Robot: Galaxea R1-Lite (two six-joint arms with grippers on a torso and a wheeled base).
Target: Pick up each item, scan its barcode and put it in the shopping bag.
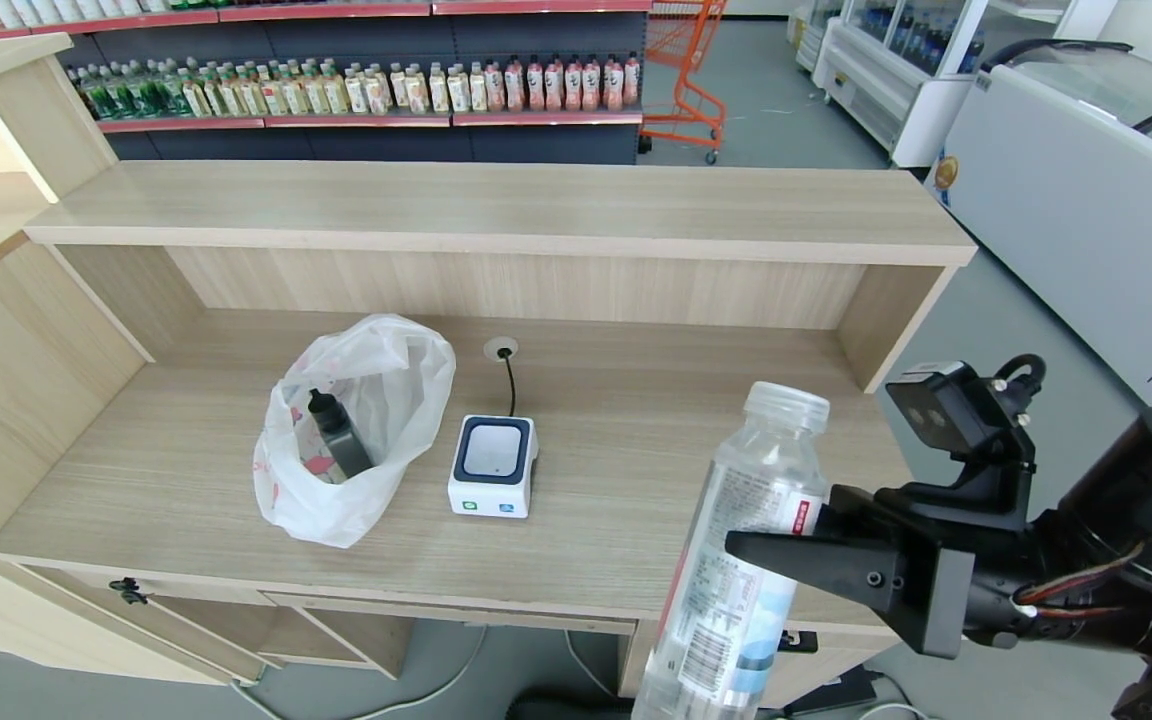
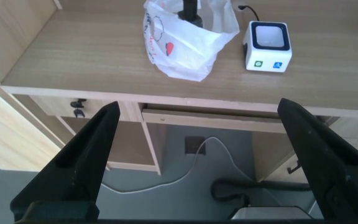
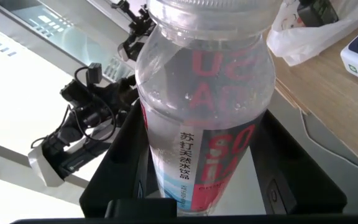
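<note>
Head view: the right claw (image 1: 748, 548) is pinched on a clear water bottle (image 1: 768, 470), its dark fingers pressing the label about halfway up the body. The bottle stands nearly upright with its cap on top, leaning slightly, and hangs in the air off the front right corner of the table (image 1: 636, 450), touching no surface. A barcode shows low on its label, below the claw. In the right wrist view the bottle (image 3: 204, 93) sits squarely between the two fingers, its neck pointing up toward the camera.

The scanner (image 1: 493, 465) rests on the table, well apart from the bottle and to its left, with a cable (image 1: 510, 385) running back to a hole in the tabletop. The shopping bag (image 1: 356, 440) stands just beside the scanner, farther left, mouth open, with a dark bottle (image 1: 336, 435) inside.

In the left wrist view the left claw (image 2: 199, 109) is spread wide, out in front of the table's near edge, facing the bag (image 2: 185, 43) and scanner (image 2: 267, 46).
</note>
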